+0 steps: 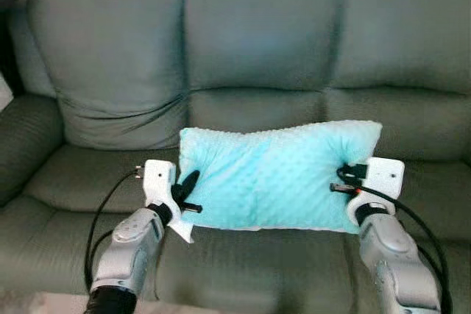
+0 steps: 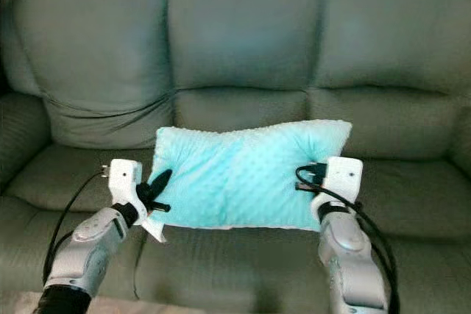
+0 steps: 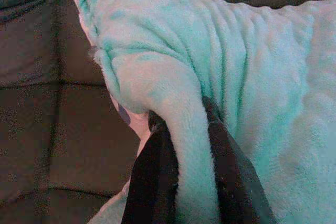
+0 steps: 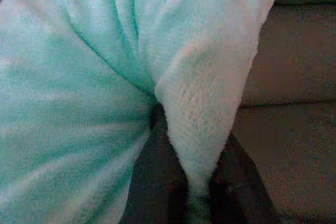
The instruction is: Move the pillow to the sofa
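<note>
Left wrist view: left hand (image 3: 189, 182) pinches pillow (image 3: 262, 77).

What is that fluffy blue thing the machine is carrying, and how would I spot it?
Look at the wide grey-green sofa across the view. In front of its middle seat hangs a pillow, pinched at one end by the left gripper and at the other by the right gripper. It is the one bright turquoise, dimpled plush thing against the dull cushions.

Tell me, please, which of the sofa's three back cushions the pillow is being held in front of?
The middle back cushion: the turquoise pillow hangs directly below it, while the other two flank it.
</note>
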Tool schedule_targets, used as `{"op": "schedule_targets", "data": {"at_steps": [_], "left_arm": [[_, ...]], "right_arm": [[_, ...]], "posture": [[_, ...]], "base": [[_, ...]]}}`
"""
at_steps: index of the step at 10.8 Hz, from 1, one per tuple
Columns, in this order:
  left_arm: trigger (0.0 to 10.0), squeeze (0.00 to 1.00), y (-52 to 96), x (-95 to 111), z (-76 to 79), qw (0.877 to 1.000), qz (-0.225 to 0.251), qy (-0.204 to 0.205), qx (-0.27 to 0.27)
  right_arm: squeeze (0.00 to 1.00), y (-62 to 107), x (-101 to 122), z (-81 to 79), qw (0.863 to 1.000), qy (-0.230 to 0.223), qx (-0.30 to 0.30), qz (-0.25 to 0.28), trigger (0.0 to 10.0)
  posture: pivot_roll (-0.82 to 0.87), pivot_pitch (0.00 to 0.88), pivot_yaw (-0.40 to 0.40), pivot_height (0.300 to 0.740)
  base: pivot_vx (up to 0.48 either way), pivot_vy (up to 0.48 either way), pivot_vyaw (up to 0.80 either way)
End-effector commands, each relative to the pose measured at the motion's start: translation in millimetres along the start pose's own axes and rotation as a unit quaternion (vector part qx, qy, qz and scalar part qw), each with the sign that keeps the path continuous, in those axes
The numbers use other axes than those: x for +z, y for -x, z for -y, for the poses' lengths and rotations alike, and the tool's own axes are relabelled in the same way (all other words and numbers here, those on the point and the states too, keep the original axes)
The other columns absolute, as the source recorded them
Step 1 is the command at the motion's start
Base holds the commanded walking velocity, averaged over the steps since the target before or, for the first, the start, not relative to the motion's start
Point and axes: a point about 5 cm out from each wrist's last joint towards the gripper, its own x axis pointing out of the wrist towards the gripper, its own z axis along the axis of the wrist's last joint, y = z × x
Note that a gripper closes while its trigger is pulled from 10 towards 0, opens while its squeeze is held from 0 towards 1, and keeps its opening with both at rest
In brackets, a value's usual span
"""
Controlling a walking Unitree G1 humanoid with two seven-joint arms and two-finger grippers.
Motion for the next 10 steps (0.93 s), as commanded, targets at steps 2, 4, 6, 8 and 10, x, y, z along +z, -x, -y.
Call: {"op": "schedule_targets", "data": {"at_steps": [2,4,6,8,10], "left_arm": [[10.0,0.0,-4.3,8.4,7.3,1.0,0.018,-0.006,-0.014],[10.0,0.0,-2.6,3.2,10.1,1.0,0.004,0.001,-0.022],[10.0,0.0,-0.6,1.5,9.6,1.0,0.001,0.002,-0.026],[10.0,0.0,-1.1,3.7,8.5,1.0,0.004,0.002,-0.03],[10.0,0.0,-0.9,3.6,9.3,0.999,-0.001,0.0,-0.034]], "right_arm": [[0.0,2.4,5.9,8.3,1.0,0.005,-0.012,0.014,10.0],[0.0,3.2,4.5,8.1,1.0,0.006,-0.011,0.012,10.0],[0.0,3.3,3.8,7.6,1.0,0.007,-0.01,0.011,10.0],[0.0,2.3,4.2,6.9,1.0,0.007,-0.009,0.01,10.0],[0.0,1.7,4.8,6.8,1.0,0.007,-0.01,0.012,10.0]], "posture": [[-0.2,0.048,0.044,0.74],[-0.2,0.051,0.044,0.74],[-0.2,0.052,0.044,0.74],[-0.2,0.053,0.045,0.74],[-0.2,0.053,0.048,0.74]], "base": [[0.195,0.0,0.0],[0.0,0.0,0.0],[0.0,0.0,0.0],[0.0,0.0,0.0],[0.0,0.0,0.0]]}}
